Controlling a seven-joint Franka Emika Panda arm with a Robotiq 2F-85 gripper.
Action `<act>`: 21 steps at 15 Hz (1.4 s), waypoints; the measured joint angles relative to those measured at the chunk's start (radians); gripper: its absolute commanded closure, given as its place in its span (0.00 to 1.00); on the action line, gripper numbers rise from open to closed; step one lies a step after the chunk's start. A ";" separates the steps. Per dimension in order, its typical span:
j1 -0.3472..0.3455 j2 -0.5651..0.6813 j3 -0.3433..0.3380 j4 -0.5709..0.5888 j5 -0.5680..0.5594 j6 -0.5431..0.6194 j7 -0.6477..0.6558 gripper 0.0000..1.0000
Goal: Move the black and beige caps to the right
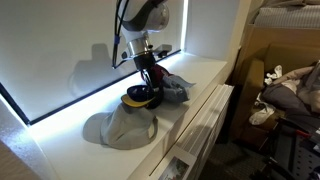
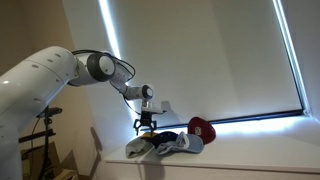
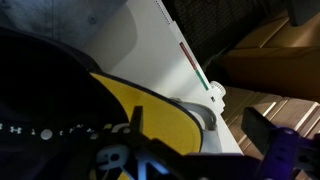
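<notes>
White ledge beneath a large blinded window, lit strip along the lower frame; cluttered room beyond the ledge edge in an exterior view.

Robotiq gripper angled down over the cap cluster, also seen in the other outside camera. In the wrist view, gripper with jaws spread wide, one finger low centre and its mate at the lower right edge. Not clamped on anything. Yellow brim lying between and behind the fingers. Contact with the cap: cannot tell from any view.

Black cap directly under the gripper, yellow brim facing the camera, filling the left of the wrist view. Beige cap just beside it on the near side, flat on the ledge, crown slumped; visible again at the near end of the cluster. Third cap, grey, touching the black cap on the far side. Red cap at the cluster's end nearest the window corner.
</notes>
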 measured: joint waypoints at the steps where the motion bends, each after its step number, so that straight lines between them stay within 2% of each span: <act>1: 0.000 0.006 0.000 0.003 0.000 -0.005 0.007 0.00; 7: 0.000 0.096 0.000 0.050 0.000 -0.017 0.038 0.00; 14: 0.000 0.099 -0.001 0.061 -0.003 -0.008 0.053 0.00; 19: 0.002 0.091 -0.021 0.048 -0.031 0.208 0.209 0.00; 21: 0.003 0.084 -0.029 0.038 -0.051 0.260 0.272 0.00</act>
